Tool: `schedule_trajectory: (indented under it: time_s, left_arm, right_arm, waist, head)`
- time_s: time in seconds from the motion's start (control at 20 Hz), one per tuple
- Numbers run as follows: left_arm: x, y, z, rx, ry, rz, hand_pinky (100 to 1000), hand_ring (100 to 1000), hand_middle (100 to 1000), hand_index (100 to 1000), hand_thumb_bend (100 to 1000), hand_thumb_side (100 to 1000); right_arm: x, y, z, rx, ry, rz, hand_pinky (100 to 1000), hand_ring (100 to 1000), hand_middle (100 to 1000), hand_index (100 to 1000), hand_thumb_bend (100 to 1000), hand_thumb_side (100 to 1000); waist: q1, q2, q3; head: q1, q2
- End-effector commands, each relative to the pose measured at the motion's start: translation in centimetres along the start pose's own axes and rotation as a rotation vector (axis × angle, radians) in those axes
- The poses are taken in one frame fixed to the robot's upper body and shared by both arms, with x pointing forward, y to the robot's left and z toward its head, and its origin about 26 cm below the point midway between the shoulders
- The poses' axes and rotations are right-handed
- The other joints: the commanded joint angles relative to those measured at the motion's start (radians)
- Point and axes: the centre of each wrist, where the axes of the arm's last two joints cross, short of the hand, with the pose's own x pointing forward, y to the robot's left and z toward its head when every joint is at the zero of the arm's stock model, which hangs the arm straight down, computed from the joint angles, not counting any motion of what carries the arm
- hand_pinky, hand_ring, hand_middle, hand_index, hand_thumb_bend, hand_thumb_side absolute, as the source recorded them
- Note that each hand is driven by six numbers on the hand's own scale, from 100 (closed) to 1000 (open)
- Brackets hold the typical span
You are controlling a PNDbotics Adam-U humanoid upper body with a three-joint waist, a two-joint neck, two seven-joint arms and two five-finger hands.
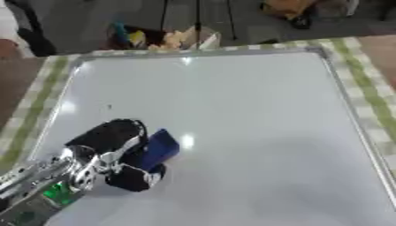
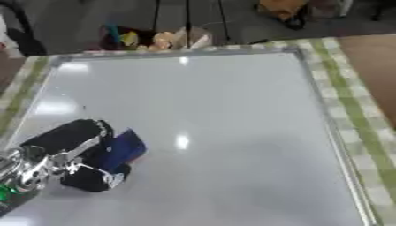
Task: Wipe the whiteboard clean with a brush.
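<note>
One left hand [image 1: 116, 152], black with silver joints, was seen at the near left of the board, its fingers curled around one blue, flat-sided brush [image 1: 160, 148] that was pressed against the surface. One whiteboard [image 1: 247, 132], glossy, rectangular and framed in a thin metal rim, was laid on a green-and-cream checked cloth [image 1: 370, 95]. Beyond the far edge, one open container [image 1: 166, 39] holding mixed coloured items was visible but could not be identified.
</note>
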Motion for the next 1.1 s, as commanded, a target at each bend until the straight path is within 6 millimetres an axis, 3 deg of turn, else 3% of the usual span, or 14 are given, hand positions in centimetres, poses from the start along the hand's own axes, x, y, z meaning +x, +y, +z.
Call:
schedule_trajectory:
  time_s: [0.05,0.75,0.8,0.85,1.1]
  left_arm:
    - [-0.7,1.4,0.6,0.046,0.037,-0.02,443,562,484,100,215,338]
    - [-3.4,3.0,-0.7,0.153,0.164,0.005,435,554,476,100,199,337]
    - [-3.7,3.2,-0.8,0.16,0.174,0.009,435,554,477,100,119,370]
    - [-3.9,3.3,-1.0,0.167,0.185,0.013,435,554,476,100,197,338]
    - [-5.4,3.9,-1.9,0.169,0.234,0.039,439,557,479,100,199,345]
  right_arm:
    - [0.4,-0.1,-0.6,0.012,-0.025,-0.002,651,580,513,699,100,781]
    - [0.4,0.0,-0.5,0.012,-0.018,-0.006,653,580,511,701,100,780]
    - [0.4,0.0,-0.5,0.012,-0.018,-0.006,653,580,511,700,100,787]
    - [0.4,0.0,-0.5,0.012,-0.018,-0.007,653,580,511,700,100,779]
    - [0.4,-0.1,-0.6,0.013,-0.026,-0.01,654,581,512,700,100,779]
  waist:
    - [-0.003,-0.021,0.0]
    - [0.001,-0.016,-0.007]
    - [0.002,-0.015,-0.008]
    - [0.003,-0.015,-0.01]
    - [0.007,-0.015,-0.02]
  head:
    - [0.0,-0.013]
    - [0.015,-0.026]
    - [0.017,-0.027]
    - [0.018,-0.028]
    - [0.029,-0.031]
